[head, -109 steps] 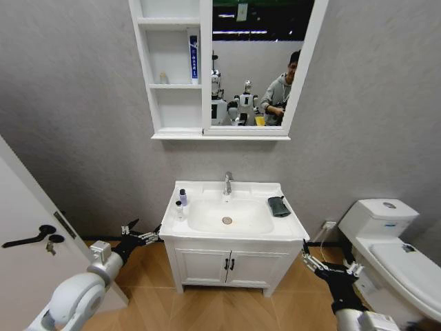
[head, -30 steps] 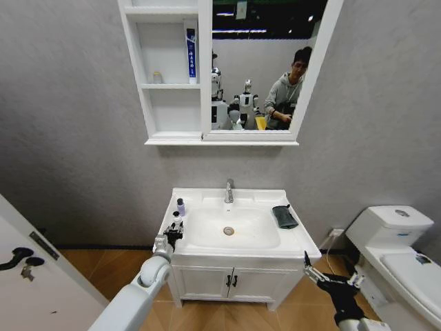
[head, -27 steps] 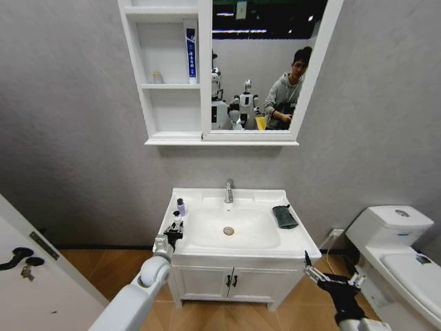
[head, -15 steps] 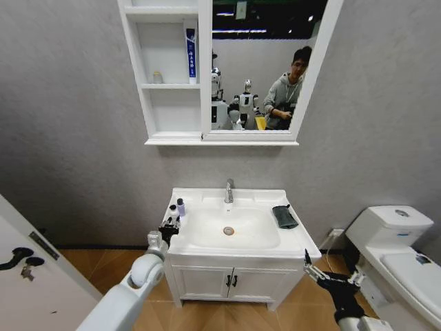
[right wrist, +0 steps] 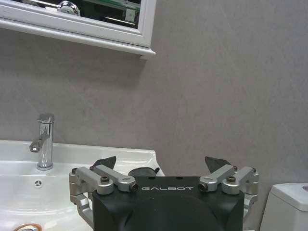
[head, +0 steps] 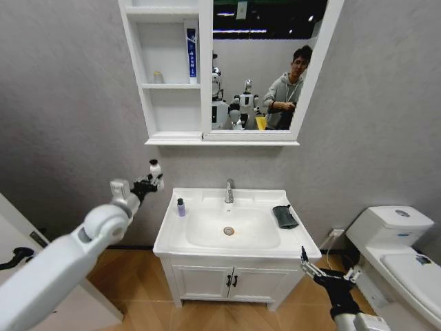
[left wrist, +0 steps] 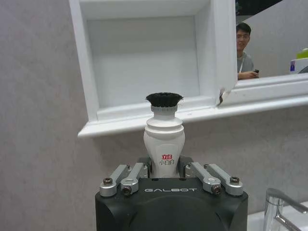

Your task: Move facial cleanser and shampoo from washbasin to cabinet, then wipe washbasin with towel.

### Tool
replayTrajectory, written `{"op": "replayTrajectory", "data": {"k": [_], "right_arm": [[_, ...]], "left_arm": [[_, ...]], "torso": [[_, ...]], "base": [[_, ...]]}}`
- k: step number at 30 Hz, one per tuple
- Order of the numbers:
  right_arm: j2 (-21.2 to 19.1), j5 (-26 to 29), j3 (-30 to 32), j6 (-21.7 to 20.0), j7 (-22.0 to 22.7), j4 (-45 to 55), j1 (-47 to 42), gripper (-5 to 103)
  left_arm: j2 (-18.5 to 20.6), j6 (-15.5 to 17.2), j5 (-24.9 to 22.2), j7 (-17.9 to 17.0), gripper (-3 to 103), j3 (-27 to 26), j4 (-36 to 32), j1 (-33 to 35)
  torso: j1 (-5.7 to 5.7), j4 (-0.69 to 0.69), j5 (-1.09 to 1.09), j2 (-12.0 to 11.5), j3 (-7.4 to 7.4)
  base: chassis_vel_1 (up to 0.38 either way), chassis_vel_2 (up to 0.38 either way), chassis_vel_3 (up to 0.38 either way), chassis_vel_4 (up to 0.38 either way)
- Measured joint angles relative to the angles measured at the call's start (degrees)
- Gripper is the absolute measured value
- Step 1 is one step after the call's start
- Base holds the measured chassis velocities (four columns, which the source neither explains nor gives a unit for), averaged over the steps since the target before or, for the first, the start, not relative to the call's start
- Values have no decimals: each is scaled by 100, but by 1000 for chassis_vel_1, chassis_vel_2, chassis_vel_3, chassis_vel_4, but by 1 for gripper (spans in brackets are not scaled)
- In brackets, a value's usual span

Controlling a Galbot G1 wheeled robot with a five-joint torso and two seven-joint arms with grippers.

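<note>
The white bottle (head: 156, 167), clamped in the left end effector (head: 149, 181), hangs mid-left of frame below the cabinet (head: 170, 76). Step: shelving the first bottle; next it needs lifting onto a shelf. The right end effector (head: 324, 273), spread open, idles at lower right.

The left end effector (left wrist: 164, 169) grips a small white bottle (left wrist: 164, 144) with a black cap, held upright between its fingers. Behind it is the cabinet (left wrist: 144, 62), with its lowest open shelf just above the cap. The mirror (left wrist: 274, 38) shows a person's reflection. The chrome faucet (left wrist: 284, 209) shows at one corner.
</note>
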Motion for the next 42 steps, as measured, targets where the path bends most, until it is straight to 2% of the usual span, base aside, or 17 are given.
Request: {"op": "replayTrajectory", "data": {"k": [2,4,6,7,9,10,13,14,16,17,21,22,25,32,34,42], "right_arm": [[15,-10,-5,0,-2,-1,5,100],[16,-10,-5,0,-2,-1,7,100],[24,-6,-3,-6,-3,-16,40,100],[24,-6,-3,-6,-3,-16,40,100],[36,3,-4,-15,-3,-30,66,100],[36,3,-4,-15,-3,-30,66,100],[54,5,-9,-17,-2,-37,72,100],[54,5,-9,-17,-2,-37,72,100],[70,7,-8,-16,-2,-61,86,100],[70,7,-8,-16,-2,-61,86,100],[70,31,1,-15,4,-88,132,100],[70,31,1,-15,4,-88,132,100],[51,72,24,-15,16,-114,180,100],[73,80,20,-12,20,-137,187,100],[81,80,20,-10,20,-144,187,100],[75,103,48,-6,31,-144,176,100]], "left_arm": [[22,238,-297,-60,28,343,137,-750],[21,278,-343,-75,28,413,177,-898],[-89,526,-579,-100,28,974,599,-1924],[-89,526,-579,-100,28,974,599,-1924],[-310,679,-718,-98,28,1554,1142,-2771],[-310,679,-718,-98,28,1554,1142,-2771],[-705,847,-753,-67,28,2153,1913,-3585],[-705,847,-753,-67,28,2153,1913,-3585],[-1059,938,-724,-102,28,2376,2390,-3886],[-1059,938,-724,-102,28,2376,2390,-3886],[-1734,956,-465,-142,28,2526,3157,-4205],[-1734,956,-465,-142,28,2526,3157,-4205],[-2118,916,-304,-118,28,2538,3631,-4393],[-2380,822,8,-1,28,2533,4151,-4558],[-2495,752,247,39,28,2515,4446,-4595],[-2749,652,498,-30,28,2426,4911,-4576]], "torso": [[0,0,0,0,0],[0,0,0,0,0],[0,1,-1,0,0],[0,1,-1,0,0],[0,1,1,0,0],[0,1,1,0,0],[0,-1,2,0,0],[0,-1,2,0,0],[0,1,1,-1,1],[0,1,1,-1,1],[0,-2,2,0,1],[0,-2,2,0,1],[0,-1,2,0,0],[0,0,2,-1,0],[0,0,1,0,0],[-1,0,1,0,0]], "base": [[0,0,0,0],[0,0,0,0],[0,0,0,0],[0,0,0,0],[0,0,0,0],[0,0,0,0],[0,0,0,0],[0,0,0,0],[0,0,0,0],[0,0,0,0],[0,0,0,0],[0,0,0,0],[0,0,0,0],[0,0,0,0],[0,0,0,0],[0,0,0,0]]}}
